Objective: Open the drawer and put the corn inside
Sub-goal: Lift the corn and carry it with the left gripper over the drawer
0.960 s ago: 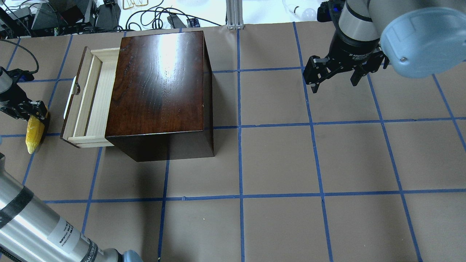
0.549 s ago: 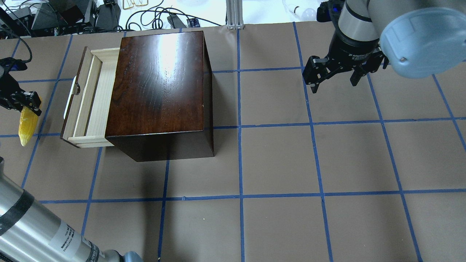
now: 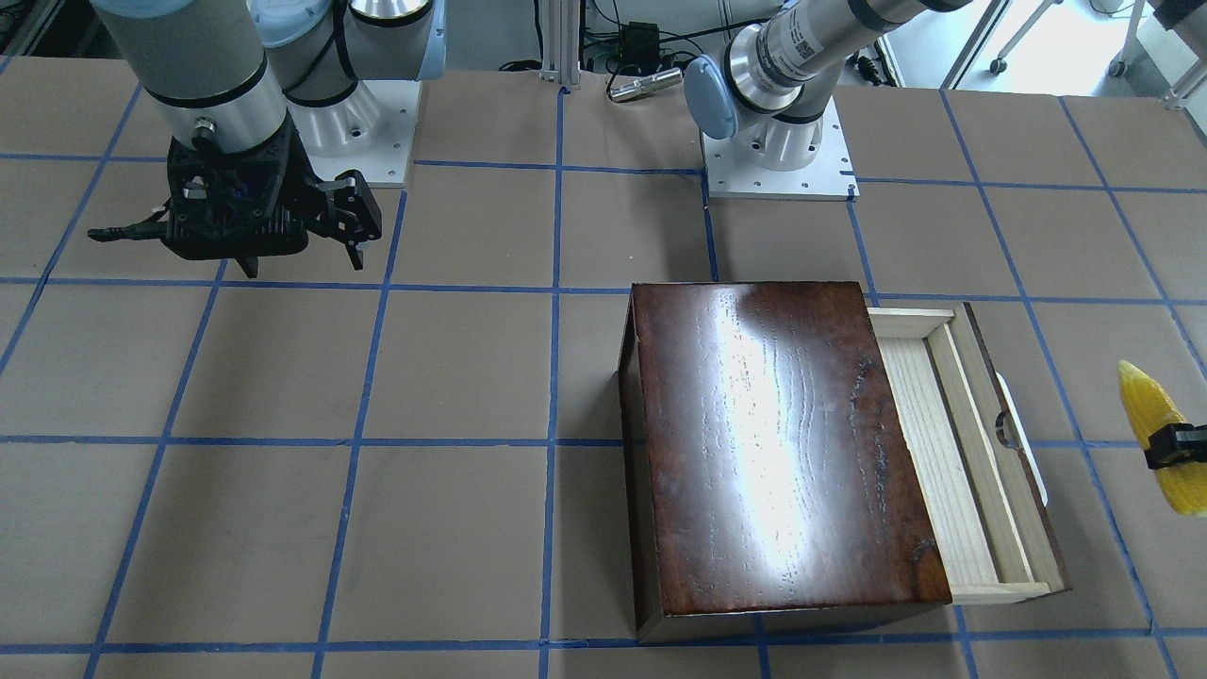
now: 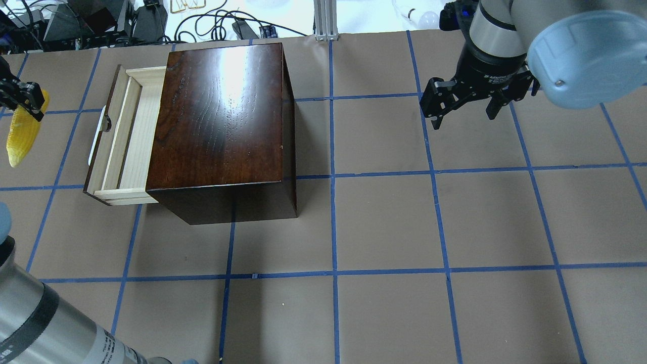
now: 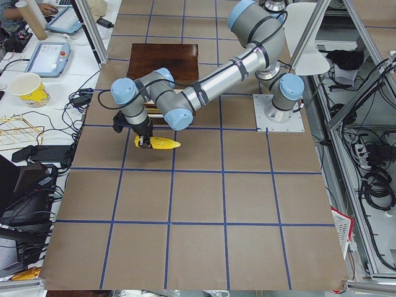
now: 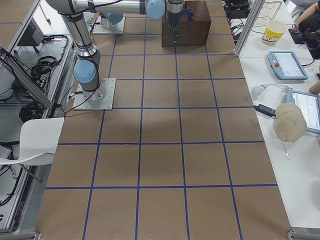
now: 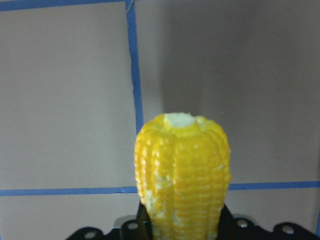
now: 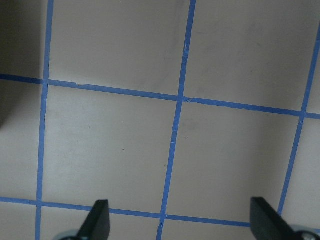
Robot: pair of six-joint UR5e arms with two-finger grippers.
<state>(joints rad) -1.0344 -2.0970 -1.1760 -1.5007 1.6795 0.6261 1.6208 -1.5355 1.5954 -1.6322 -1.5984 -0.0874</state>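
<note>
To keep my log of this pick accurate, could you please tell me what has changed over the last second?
The left gripper, shut on the corn, has carried it up the overhead view and slightly leftward, apparently lifting it off the table. The drawer stays pulled out as before, and the right gripper hangs open where it was.

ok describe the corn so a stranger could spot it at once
Find the big dark wooden box with its pale drawer pulled open. Beyond the drawer's front, the left claw holds the corn. Nothing near it is yellow: it's a ridged cob tapering to a tip.
</note>
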